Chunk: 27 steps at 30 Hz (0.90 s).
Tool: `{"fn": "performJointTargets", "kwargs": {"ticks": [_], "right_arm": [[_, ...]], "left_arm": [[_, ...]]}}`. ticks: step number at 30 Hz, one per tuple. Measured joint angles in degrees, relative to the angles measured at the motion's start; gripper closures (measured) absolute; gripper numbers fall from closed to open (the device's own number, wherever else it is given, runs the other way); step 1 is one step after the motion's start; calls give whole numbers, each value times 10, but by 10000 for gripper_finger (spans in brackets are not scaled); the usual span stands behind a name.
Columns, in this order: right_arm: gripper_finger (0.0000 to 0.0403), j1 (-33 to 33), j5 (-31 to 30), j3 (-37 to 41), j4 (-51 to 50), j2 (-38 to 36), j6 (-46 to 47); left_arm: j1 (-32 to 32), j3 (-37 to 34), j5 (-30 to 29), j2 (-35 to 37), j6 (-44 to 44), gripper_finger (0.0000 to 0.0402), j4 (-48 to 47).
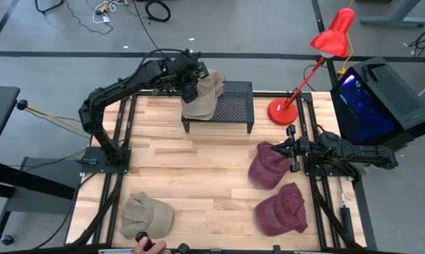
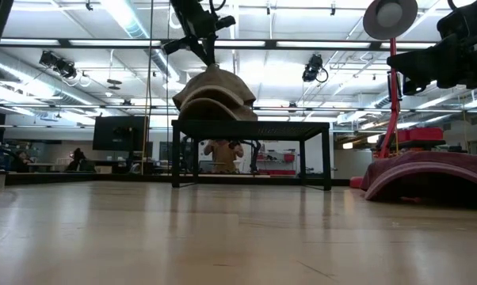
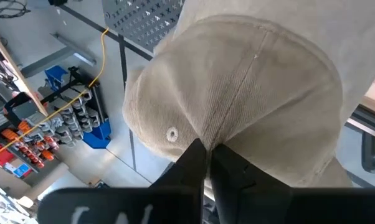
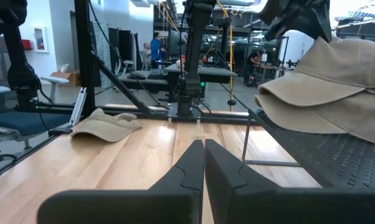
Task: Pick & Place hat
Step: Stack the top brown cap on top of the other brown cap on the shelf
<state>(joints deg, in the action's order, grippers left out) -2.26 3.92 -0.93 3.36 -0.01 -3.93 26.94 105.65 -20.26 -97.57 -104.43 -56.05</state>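
The left claw [image 1: 192, 89] is clenched on the crown of a tan hat [image 1: 202, 99], pinching a fold of cloth at the seam; in the left wrist view its fingertips [image 3: 200, 163] meet on the fabric just beside an eyelet. That hat sits at the left end of the black mesh rack [image 1: 230, 106], and from the right wrist view it looks to lie on a second tan hat [image 4: 337, 118] already there, brims stacked and pointing the same way. The low view shows the hat [image 2: 213, 95] resting on or just above the rack's top, the claw straight above it. So the hat lies directly below the claw, not off to a side, and the brim runs out over the rack's front edge toward the worktop [image 1: 198, 176]. By my reading the coming move is mainly vertical: release, then lift clear without dragging the crown

The right claw [image 1: 292, 148] waits at the rack's right, beside a maroon hat [image 1: 267, 168], fingers pressed together and holding nothing. A second maroon hat [image 1: 282, 212] and a further tan hat [image 1: 147, 214] lie on the worktop well in front of the rack; the maroon hats are nearer the right arm, the tan one nearer the left
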Motion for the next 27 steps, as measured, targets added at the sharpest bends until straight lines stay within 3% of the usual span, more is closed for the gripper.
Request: {"fn": "performJointTargets", "kwargs": {"ticks": [8,16,27], "right_arm": [[387,0,0,0,0,0,0],[387,0,0,0,0,0,0],[387,0,0,0,0,0,0]], "left_arm": [[-2,0,6,0,-4,390,1],[-2,0,6,0,11,350,11],[-2,0,6,0,84,342,48]]}}
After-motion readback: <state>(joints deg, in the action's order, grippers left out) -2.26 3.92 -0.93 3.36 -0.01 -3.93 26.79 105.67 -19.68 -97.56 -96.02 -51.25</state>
